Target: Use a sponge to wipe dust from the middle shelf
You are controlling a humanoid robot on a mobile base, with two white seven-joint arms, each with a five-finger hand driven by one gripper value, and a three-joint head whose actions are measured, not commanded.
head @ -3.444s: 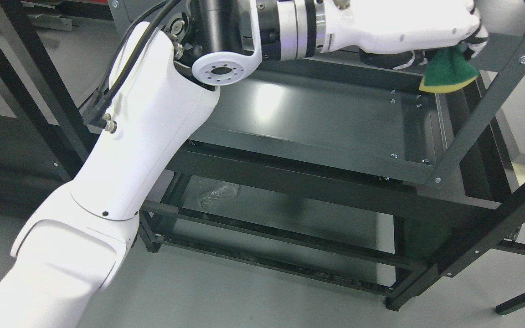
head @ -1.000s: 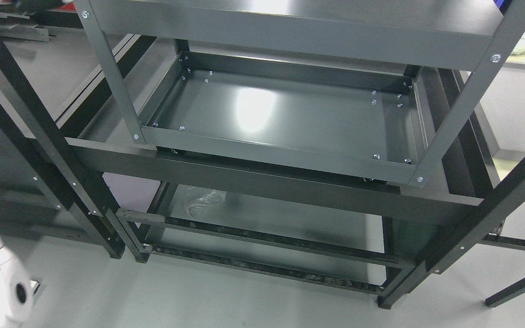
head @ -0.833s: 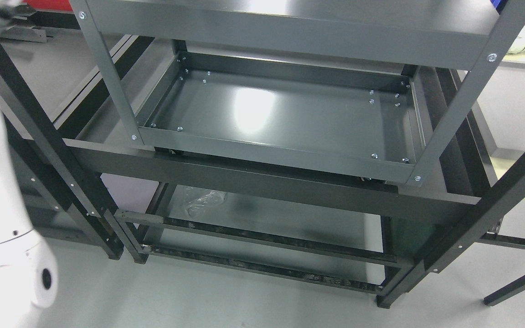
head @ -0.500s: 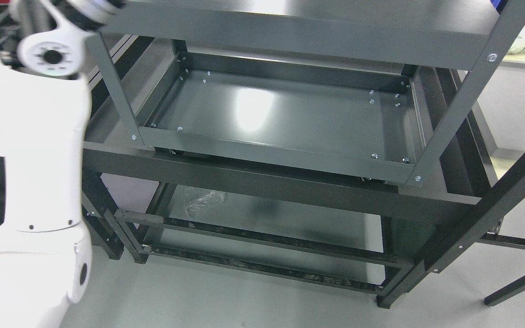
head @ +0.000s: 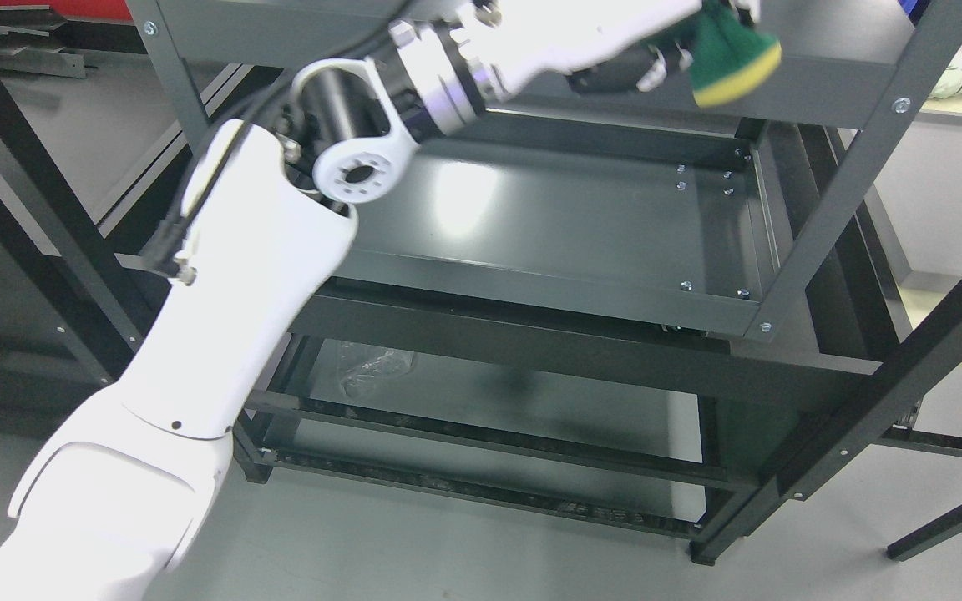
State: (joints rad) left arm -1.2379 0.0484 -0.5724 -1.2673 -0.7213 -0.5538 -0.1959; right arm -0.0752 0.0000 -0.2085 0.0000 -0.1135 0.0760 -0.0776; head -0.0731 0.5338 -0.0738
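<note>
My left arm rises from the lower left and reaches to the top middle of the head view. Its white left hand (head: pixel 665 46) is shut on a green and yellow sponge (head: pixel 731 54). The sponge hangs in front of the upper shelf's front rail, above the right part of the dark grey middle shelf (head: pixel 548 225), apart from its surface. The sponge's yellow side faces down and right. Part of the hand is cut off by the top edge. The right arm is out of sight.
A grey upright post (head: pixel 857 167) stands just right of the sponge. The upper shelf (head: pixel 531 58) runs across the top. Crumpled clear plastic (head: pixel 372 367) lies on the bottom shelf. More black racks stand to the left and right on a grey floor.
The left arm moved to the left edge of the picture, then swung back in from the left and up to the top middle, carrying the sponge. The camera view also shifted since the oldest frame.
</note>
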